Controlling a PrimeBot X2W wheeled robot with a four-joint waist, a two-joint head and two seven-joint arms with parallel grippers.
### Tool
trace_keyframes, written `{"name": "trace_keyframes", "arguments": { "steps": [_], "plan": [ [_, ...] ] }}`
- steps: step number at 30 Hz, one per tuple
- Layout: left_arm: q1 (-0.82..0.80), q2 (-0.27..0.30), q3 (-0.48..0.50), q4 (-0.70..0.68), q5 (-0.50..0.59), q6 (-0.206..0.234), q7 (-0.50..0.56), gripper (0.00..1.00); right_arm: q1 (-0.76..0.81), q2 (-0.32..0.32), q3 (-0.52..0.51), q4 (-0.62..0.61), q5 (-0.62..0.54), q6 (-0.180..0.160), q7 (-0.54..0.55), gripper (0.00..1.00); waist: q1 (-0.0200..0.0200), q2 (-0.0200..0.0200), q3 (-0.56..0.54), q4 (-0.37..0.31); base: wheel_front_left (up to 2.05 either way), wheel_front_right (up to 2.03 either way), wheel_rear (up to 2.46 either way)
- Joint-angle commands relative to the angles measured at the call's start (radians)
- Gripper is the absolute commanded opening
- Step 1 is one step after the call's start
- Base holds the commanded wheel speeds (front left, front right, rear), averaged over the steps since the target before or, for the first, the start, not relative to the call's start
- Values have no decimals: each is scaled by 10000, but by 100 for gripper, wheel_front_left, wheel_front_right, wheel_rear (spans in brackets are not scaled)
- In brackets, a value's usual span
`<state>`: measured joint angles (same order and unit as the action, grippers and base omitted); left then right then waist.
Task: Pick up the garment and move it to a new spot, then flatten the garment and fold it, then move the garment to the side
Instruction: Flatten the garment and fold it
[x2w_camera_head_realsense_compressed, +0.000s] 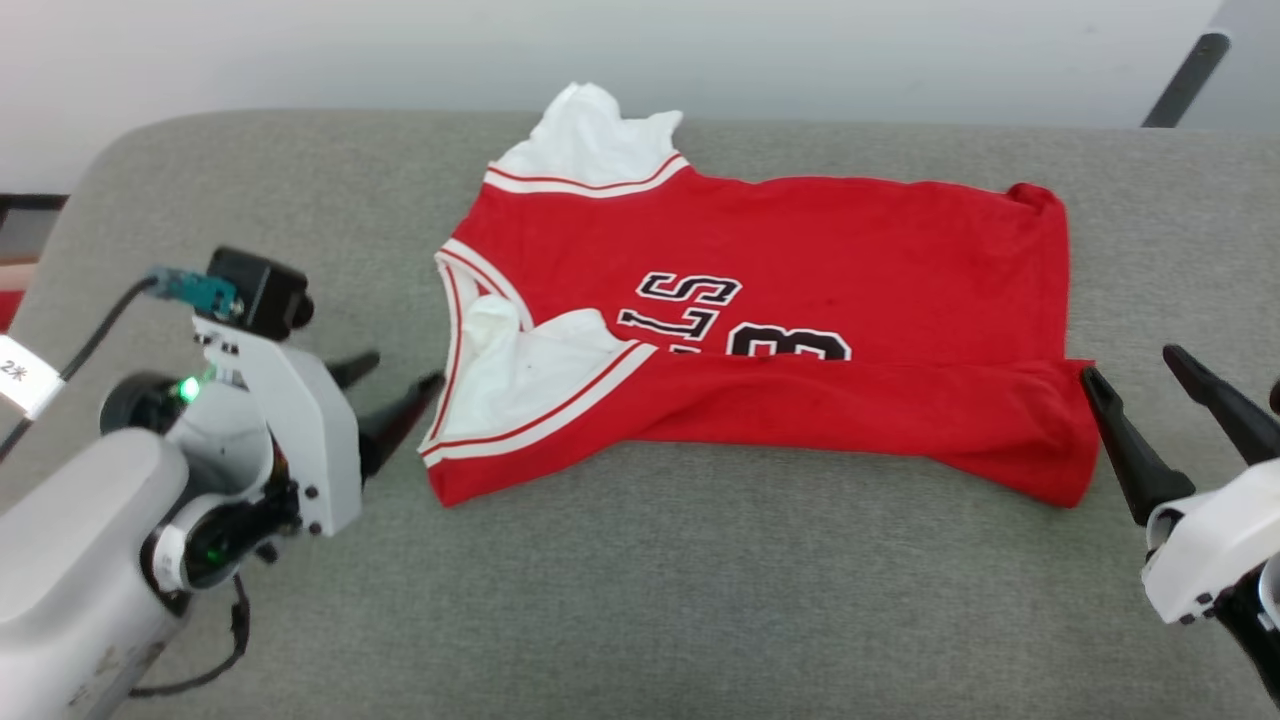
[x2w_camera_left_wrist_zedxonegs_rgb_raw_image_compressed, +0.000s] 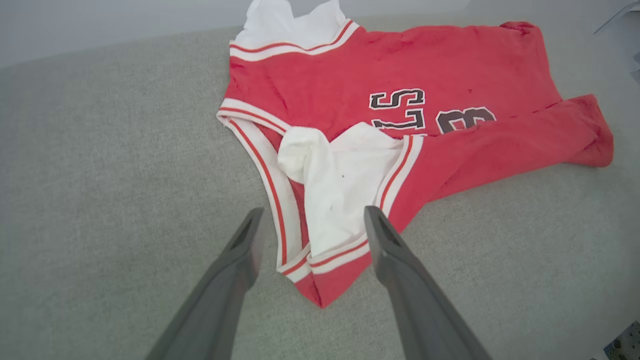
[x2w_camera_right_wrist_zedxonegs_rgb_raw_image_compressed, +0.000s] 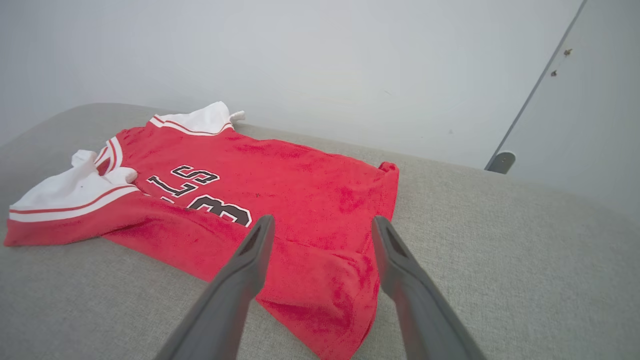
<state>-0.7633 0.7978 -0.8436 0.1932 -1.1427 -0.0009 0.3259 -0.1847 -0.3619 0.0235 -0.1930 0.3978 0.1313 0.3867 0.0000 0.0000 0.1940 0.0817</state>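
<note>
Two pincers stand wide apart at the jaws with nothing between them, one at each end of the garment (x2w_camera_head_realsense_compressed: 800, 260), which lies spread on the grey padded surface (x2w_camera_head_realsense_compressed: 700, 600).

The left pincer (x2w_camera_head_realsense_compressed: 405, 370) points at the neck end; its forward fingertip is just beside the striped trim, and whether it touches cannot be told. In the left wrist view the left pincer (x2w_camera_left_wrist_zedxonegs_rgb_raw_image_compressed: 314, 214) has the corner of the near white sleeve panel (x2w_camera_left_wrist_zedxonegs_rgb_raw_image_compressed: 340, 190) lying between and just ahead of its fingers. The right pincer (x2w_camera_head_realsense_compressed: 1130, 363) sits at the hem end, its nearer tip just beside the hem corner. In the right wrist view the right pincer (x2w_camera_right_wrist_zedxonegs_rgb_raw_image_compressed: 324, 220) has that crumpled red corner ahead of and below its tips.

Beyond both pincers, the garment's near long edge is folded over toward the far side, covering the lower part of the black, white-outlined lettering (x2w_camera_head_realsense_compressed: 700, 305). Farther on, the red body lies fairly flat. On the garment's far side, the other white sleeve panel (x2w_camera_head_realsense_compressed: 590, 140) bunches upward by the pale wall (x2w_camera_head_realsense_compressed: 640, 50).
</note>
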Motion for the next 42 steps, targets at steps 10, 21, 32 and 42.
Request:
{"name": "trace_keyframes", "arguments": {
  "steps": [10, 21, 32, 42],
  "plan": [
    [91, 462, -383, -66, -798, 771, 2204, 100, 738, 783, -634, -511, -223, -11, -16, 100, 0, 0, 51, -840, 0, 0, 0],
    [-434, 94, -971, 1705, -371, 330, 3022, 100, 912, 1103, -888, -853, -194, -11, 161, 100, 0, 0, 368, -1459, 0, 0, 0],
    [-892, -816, -1255, 3858, -387, -171, 3414, 100, 953, 1286, -967, -1004, -145, -11, 359, 100, 0, 0, 704, -1699, 0, 0, 0],
    [-1355, -1551, -1424, 5283, -496, -302, 4078, 0, 772, 1219, -867, -1049, 17, -11, 1176, 100, 0, 0, 1005, -1639, 0, 0, 0]
  ]
}}
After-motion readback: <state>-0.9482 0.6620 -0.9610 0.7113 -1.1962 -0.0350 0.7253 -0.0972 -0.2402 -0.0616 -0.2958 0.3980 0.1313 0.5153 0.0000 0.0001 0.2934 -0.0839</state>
